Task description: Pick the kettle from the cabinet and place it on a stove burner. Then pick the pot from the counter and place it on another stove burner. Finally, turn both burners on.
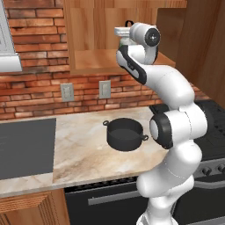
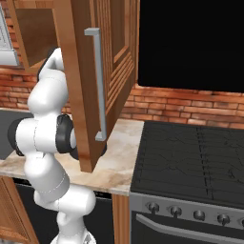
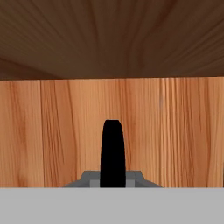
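Looking along our gripper (image 3: 112, 183), we see the jaws clamped on the black arch of the kettle handle (image 3: 112, 153), wooden cabinet (image 3: 175, 131) wall behind. From the left, the arm's wrist hides the kettle (image 1: 128, 23) except a sliver of handle. The pot (image 1: 125, 134) sits on the counter (image 1: 83, 149); the cabinet door (image 2: 102, 76) blocks much from the right.

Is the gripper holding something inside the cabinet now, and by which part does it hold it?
The gripper is shut on the kettle, by its thin black handle, inside the cabinet. The arm hides the kettle's body.
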